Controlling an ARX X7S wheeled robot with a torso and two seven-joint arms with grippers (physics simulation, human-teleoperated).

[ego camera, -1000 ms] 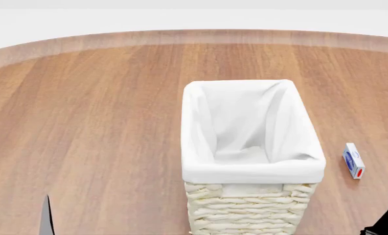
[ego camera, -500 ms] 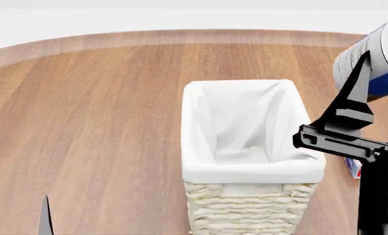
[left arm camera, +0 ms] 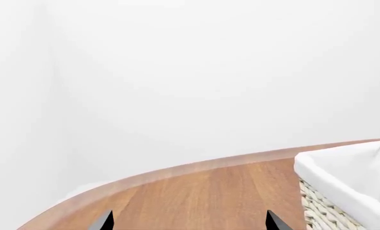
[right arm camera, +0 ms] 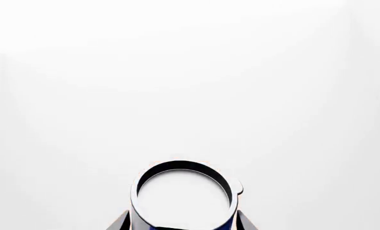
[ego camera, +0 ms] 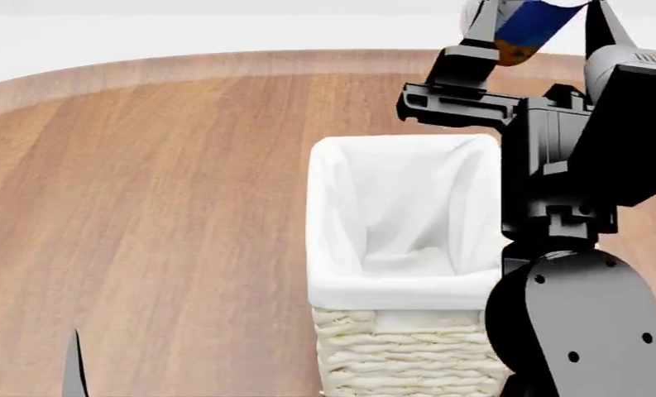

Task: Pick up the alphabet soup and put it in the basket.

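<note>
1. Left wrist view: I see the wooden bench [left arm camera: 196,191] curving against a blank white room, the basket [left arm camera: 352,184] beside my left pincer [left arm camera: 188,221], whose two tips stand apart, open.
2. Head view: the basket [ego camera: 416,248] sits mid-bench, its white lining bare; my right pincer [ego camera: 532,25] grips the alphabet soup [ego camera: 526,21] above the far edge.
3. Right wrist view: the alphabet soup [right arm camera: 184,196] sits clamped between the fingers [right arm camera: 246,220].

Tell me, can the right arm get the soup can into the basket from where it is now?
Probably yes. The right tool holds the soup can high beyond the basket's far rim, and the white-lined opening below looks open and unobstructed.
</note>
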